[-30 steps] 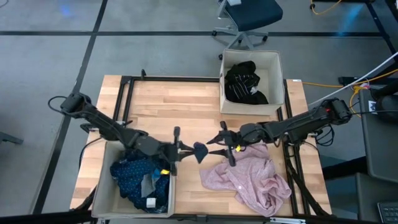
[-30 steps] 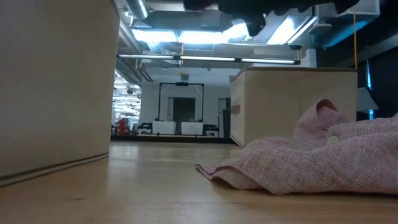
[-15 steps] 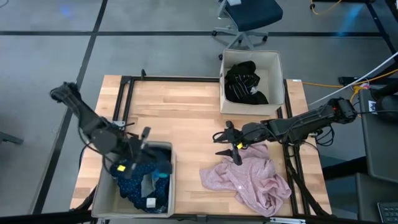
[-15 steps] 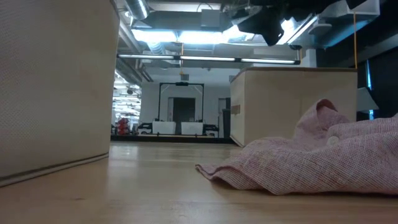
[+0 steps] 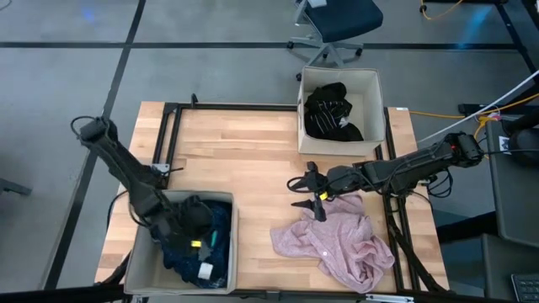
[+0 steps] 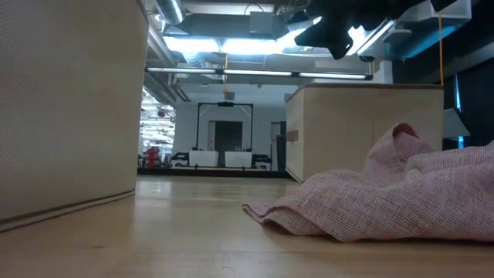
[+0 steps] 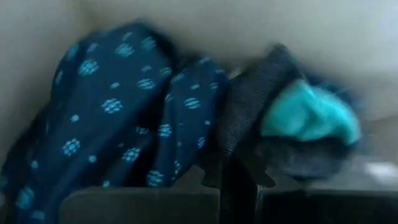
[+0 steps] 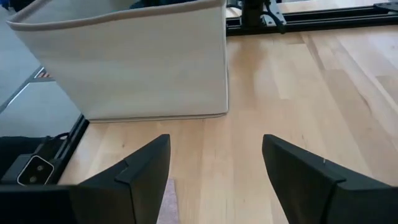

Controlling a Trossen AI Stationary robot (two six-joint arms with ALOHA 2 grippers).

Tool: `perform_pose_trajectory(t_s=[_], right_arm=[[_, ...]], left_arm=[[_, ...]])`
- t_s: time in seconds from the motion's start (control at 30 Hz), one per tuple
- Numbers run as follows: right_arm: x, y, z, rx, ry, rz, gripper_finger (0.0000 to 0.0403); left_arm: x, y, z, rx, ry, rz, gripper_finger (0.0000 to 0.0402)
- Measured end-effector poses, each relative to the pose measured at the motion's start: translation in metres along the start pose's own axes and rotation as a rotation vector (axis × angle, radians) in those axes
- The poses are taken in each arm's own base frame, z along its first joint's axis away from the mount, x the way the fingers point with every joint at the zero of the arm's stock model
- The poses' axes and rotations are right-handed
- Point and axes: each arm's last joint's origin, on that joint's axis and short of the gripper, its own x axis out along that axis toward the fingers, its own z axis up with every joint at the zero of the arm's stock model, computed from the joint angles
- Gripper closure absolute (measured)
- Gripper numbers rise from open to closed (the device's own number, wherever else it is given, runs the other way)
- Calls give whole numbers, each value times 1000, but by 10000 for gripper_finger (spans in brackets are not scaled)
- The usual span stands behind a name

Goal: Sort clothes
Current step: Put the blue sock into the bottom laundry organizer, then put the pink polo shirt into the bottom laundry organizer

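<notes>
My left gripper (image 5: 206, 229) is shut over the beige box (image 5: 139, 257) at the near left, on a small dark knit piece with a teal part (image 7: 308, 118). Below it in the box lies the navy white-dotted garment (image 7: 112, 124), also seen from above (image 5: 178, 252). The pale pink garment (image 5: 337, 244) lies spread on the table at the near right, seen level in the low view (image 6: 386, 201). My right gripper (image 5: 296, 194) hovers open above the pink garment's far left corner, holding nothing; its fingers (image 8: 140, 174) stand wide apart. My left gripper holds the small piece by its dark knit part (image 7: 239, 152), pinched between the shut fingers, which slant down into the box from above. The teal part hangs beyond the fingertips, over the navy garment. Whether the piece rests on that garment I cannot tell.
A second beige box (image 5: 340, 145) stands at the table's far right with black and striped clothes (image 5: 333, 114) inside; it also shows in the low view (image 6: 363, 127). Bare wood (image 5: 244, 160) lies between the boxes. An office chair (image 5: 337, 25) stands beyond the far edge.
My left gripper has swung from the table's middle toward the near left, carrying the small piece over the box, and has rolled and tipped downward. My right gripper has drawn back slightly toward the right edge. The pink garment has stayed put.
</notes>
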Motion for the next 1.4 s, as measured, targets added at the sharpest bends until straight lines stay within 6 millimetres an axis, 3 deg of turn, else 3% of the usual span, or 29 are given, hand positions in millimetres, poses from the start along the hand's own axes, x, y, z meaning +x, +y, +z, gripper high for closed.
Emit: perform_pose_trajectory(t_s=[0.23, 0.43, 0.77, 1.0, 1.23, 1.4], right_arm=[[0, 0, -1, -2, 11, -5, 146], [0, 0, -2, -3, 19, -8, 146], [0, -1, -4, -29, 30, -34, 146], [0, -2, -5, -33, 50, -37, 146], [-11, -1, 1, -31, 80, -41, 146], [-32, 9, 15, 18, 233, -91, 146]], left_arm=[[57, 6, -36, 8, 69, 154, 391], [61, 7, -35, -15, 73, 138, 369], [13, 12, -11, -119, 76, -85, 273], [-45, 29, 6, -245, -4, -340, 259], [-88, 53, 20, -211, -350, -368, 259], [-100, 49, 38, -14, -659, -253, 259]])
